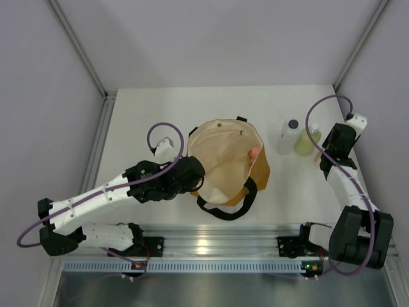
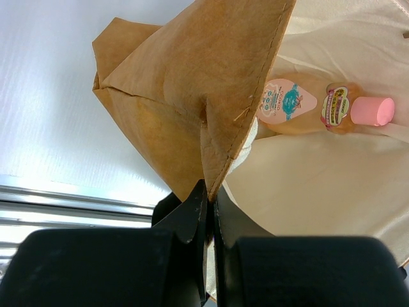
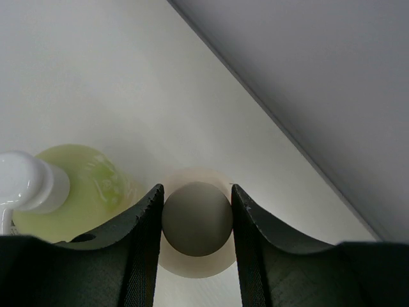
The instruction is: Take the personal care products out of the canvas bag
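Note:
The tan canvas bag [image 1: 227, 167] stands open in the middle of the table, its cream lining showing. My left gripper [image 2: 211, 195] is shut on the bag's rim [image 2: 220, 147] at its left side. Inside lies a slim orange bottle [image 2: 300, 109] with a pink cap [image 2: 372, 110], whose cap also shows in the top view [image 1: 254, 153]. My right gripper [image 3: 197, 214] is shut on the round top of a beige bottle [image 3: 197, 220], right of the bag. Beside it stand a yellow-green bottle [image 3: 83, 192] with a white cap and a whitish bottle [image 1: 289, 136] with a dark cap.
Grey walls close the table in at the back and both sides; the right wall [image 3: 332, 96] runs just behind the beige bottle. The bag's black loop handle [image 1: 225, 211] hangs toward the front rail [image 1: 217, 246]. My right arm [image 1: 348, 185] stretches along the right edge.

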{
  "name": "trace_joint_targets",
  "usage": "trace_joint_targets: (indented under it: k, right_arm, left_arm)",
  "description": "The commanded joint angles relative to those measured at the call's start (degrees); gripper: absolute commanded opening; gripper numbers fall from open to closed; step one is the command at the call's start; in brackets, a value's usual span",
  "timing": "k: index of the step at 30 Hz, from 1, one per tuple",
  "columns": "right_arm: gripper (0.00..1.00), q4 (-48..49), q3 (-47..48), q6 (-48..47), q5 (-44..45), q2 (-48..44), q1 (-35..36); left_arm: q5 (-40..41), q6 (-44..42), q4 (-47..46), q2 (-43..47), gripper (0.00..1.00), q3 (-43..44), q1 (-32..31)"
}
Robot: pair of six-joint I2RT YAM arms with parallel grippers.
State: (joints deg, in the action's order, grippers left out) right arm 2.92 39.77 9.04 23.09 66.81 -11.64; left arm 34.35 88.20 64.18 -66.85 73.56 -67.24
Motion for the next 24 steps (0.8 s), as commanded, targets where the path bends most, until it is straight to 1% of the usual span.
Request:
trace_joint_targets:
  k: [1,6,9,10,12,13,14,17,18,20,21,22,23,24]
  right_arm:
    - [0.00,13.60,1.89,0.01,1.17,1.12,-1.46]
    - [0.01,12.47,1.19,0.28,1.52,2.63,-1.54]
    - [0.40,10.80,1.01,1.33,1.52,1.75,-1.46]
    - [0.56,10.36,1.19,1.59,1.69,1.23,-1.46]
    - [0.64,8.87,2.50,1.42,1.69,0.78,-1.46]
    - [0.73,7.82,3.20,1.42,1.69,0.61,-1.46]
    - [0.75,5.28,4.25,1.42,1.26,0.52,-1.46]
    - [0.78,-1.05,12.23,2.21,-1.80,0.08,-1.28]
    - [0.83,-5.77,14.18,2.82,-2.69,-0.01,-0.50]
    - [0.85,-10.54,19.09,3.44,-3.75,-0.45,1.08]
    - [0.88,-13.78,20.16,2.75,-4.10,-0.97,3.62]
    - [0.88,-15.30,21.13,2.83,-3.85,-2.45,5.29]
    - [0.88,-16.70,22.97,2.83,-7.85,-3.17,6.62]
    - [0.85,-18.89,24.03,3.00,-10.67,-4.83,9.85]
  left_arm:
    - [0.37,-1.28,-0.46,0.76,0.00,-0.43,-0.17]
    - [0.28,-1.81,-0.46,0.58,0.00,-0.35,-0.17]
    - [0.37,-2.24,-0.55,0.14,0.00,0.27,-0.17]
    - [0.37,-2.68,-0.55,0.05,0.00,0.88,-0.17]
    - [0.54,-3.56,-0.55,-0.56,0.00,1.50,-0.17]
    - [0.46,-3.83,-0.55,-0.74,0.00,2.11,-0.17]
    - [0.46,-4.18,-0.64,-0.91,0.00,2.55,-0.17]
    - [0.63,-6.99,-0.64,-2.14,0.00,5.18,-0.17]
    - [0.81,-7.95,-0.55,-2.67,0.00,5.71,-0.17]
    - [1.07,-8.22,-0.64,-2.76,0.00,6.68,-0.17]
    - [1.42,-8.31,-0.64,-2.76,0.00,6.86,-0.17]
    - [1.68,-8.49,-0.64,-2.93,0.00,7.21,-0.17]
    - [1.77,-8.66,-0.64,-3.02,0.00,7.30,-0.26]
    - [1.86,-9.01,-0.64,-3.28,0.00,7.56,-0.17]
